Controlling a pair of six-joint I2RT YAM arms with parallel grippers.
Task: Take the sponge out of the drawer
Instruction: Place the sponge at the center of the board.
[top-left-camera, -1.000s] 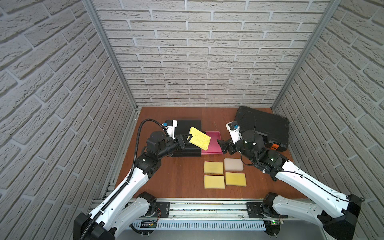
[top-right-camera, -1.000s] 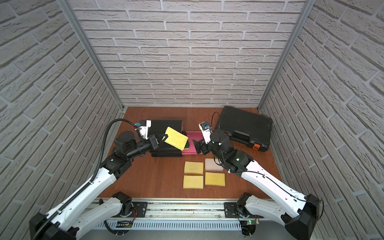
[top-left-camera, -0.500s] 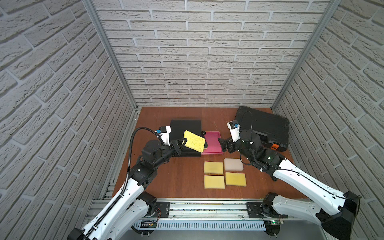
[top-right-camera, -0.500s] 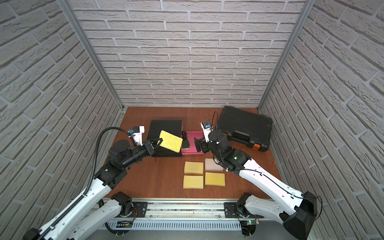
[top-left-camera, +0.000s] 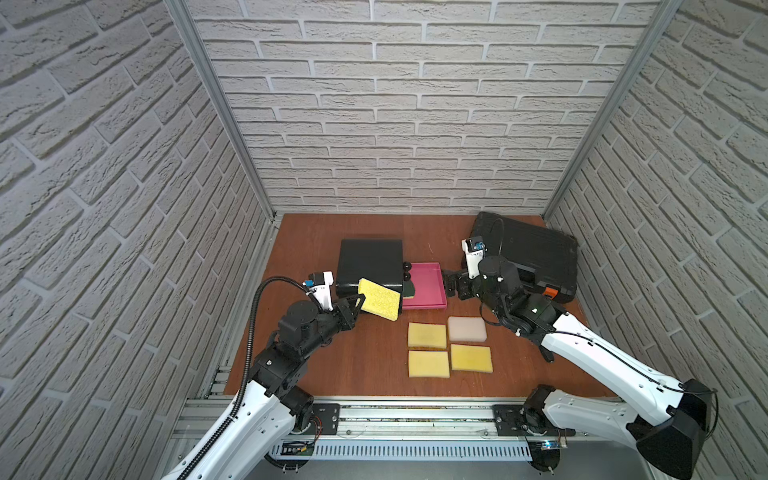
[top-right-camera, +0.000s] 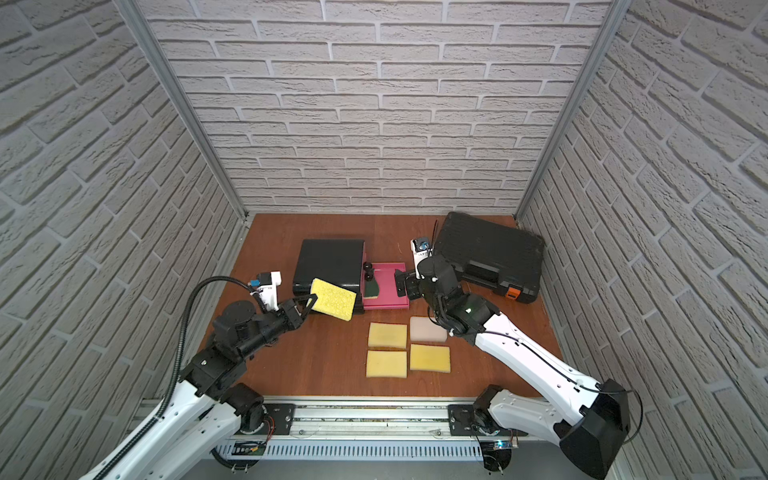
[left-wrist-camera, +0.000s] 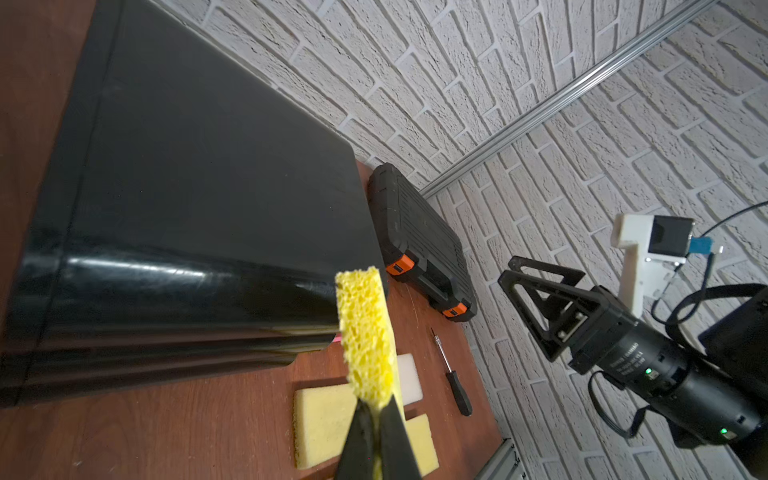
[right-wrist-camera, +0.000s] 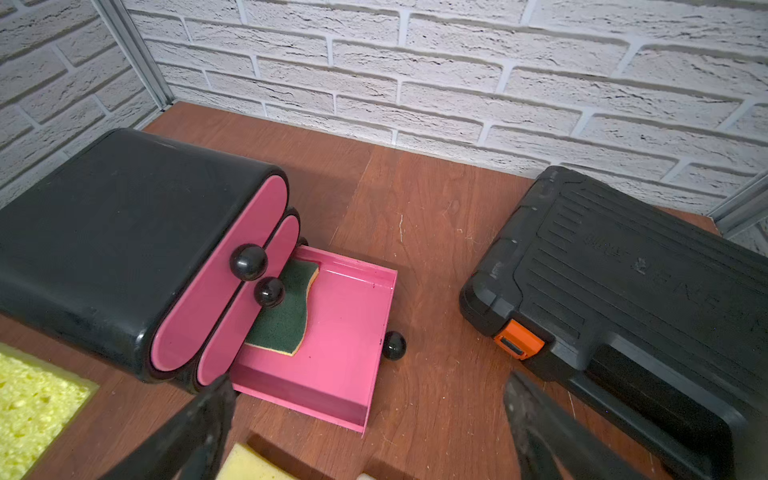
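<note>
1. At 8 o'clock of pink drawer (top-left-camera: 430, 278): left gripper (top-left-camera: 358, 301) clenched on yellow sponge (top-left-camera: 380, 299), off the table.
2. Right gripper (top-left-camera: 451, 284) at drawer's 3 o'clock, jaws spread, empty.
3. Green sponge (right-wrist-camera: 286, 316) lies inside drawer, 9 o'clock side.

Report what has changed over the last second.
The left gripper, jaws shut on the yellow sponge, has drawn back from the pink drawer toward the near left, carrying the sponge along. Nothing was released or newly grasped. Unchanged: the right gripper open beside the drawer, the green sponge inside it, the four laid-out sponges.
</note>
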